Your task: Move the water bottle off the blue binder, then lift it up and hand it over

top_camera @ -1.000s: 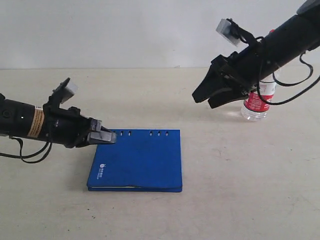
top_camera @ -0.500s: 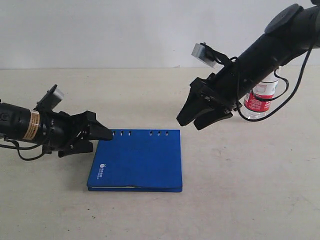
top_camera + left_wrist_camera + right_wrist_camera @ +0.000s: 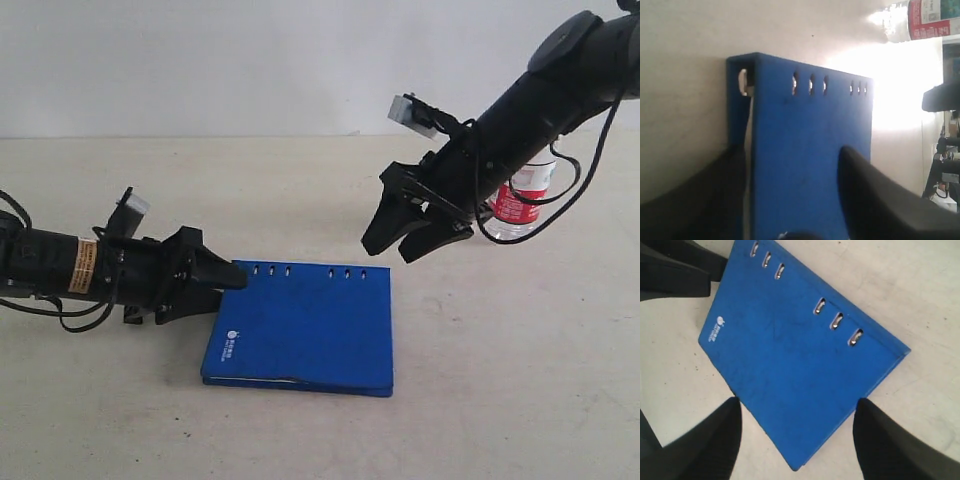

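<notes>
The blue binder (image 3: 305,325) lies flat on the table, slotted edge to the far side. My left gripper (image 3: 228,285) is open at its far-left corner. In the left wrist view (image 3: 790,150), one finger sits beside the binder's (image 3: 805,150) edge and the other over its cover. My right gripper (image 3: 385,253) hangs open in the air above the binder's far-right corner, with nothing in it. The right wrist view (image 3: 797,405) looks down on the binder (image 3: 790,355). The water bottle (image 3: 520,195) stands upright on the table behind the right arm, its cap hidden. Its label also shows in the left wrist view (image 3: 930,17).
The beige table (image 3: 480,380) extends bare in front of and to the right of the binder. A pale wall (image 3: 250,60) runs along the table's far edge. The right arm's cables (image 3: 560,190) loop in front of the bottle.
The binder has slid to the right with the left gripper against its corner, and the left gripper has opened and dropped lower. The right gripper swung left towards the binder, then held.
</notes>
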